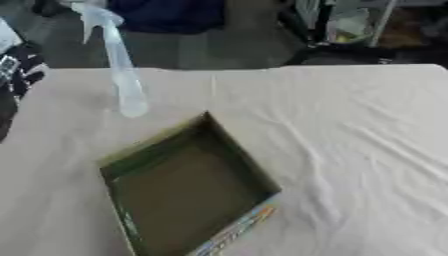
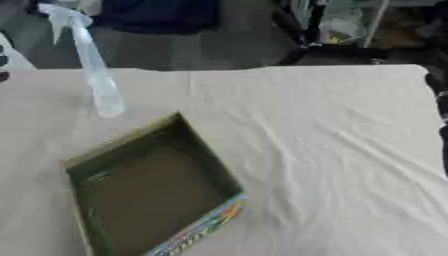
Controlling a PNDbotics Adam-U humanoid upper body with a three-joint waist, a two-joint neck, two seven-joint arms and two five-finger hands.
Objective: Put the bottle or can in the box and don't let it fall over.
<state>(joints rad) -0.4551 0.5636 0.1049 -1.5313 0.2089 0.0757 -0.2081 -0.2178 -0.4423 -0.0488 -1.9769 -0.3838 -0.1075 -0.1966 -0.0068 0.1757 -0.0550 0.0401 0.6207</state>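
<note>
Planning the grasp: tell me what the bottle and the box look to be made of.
Bottle: probably clear, glossy plastic; the cloth shows through its pale, bluish body. Box: apparently cardboard; thin straight walls, dull brownish-green inside, colourful print on its outer edge. Tablecloth: looks like matte beige fabric, with soft creases.

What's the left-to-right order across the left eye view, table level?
Left hand at the left edge → clear bottle → open box → bare tablecloth out to the right edge.
</note>
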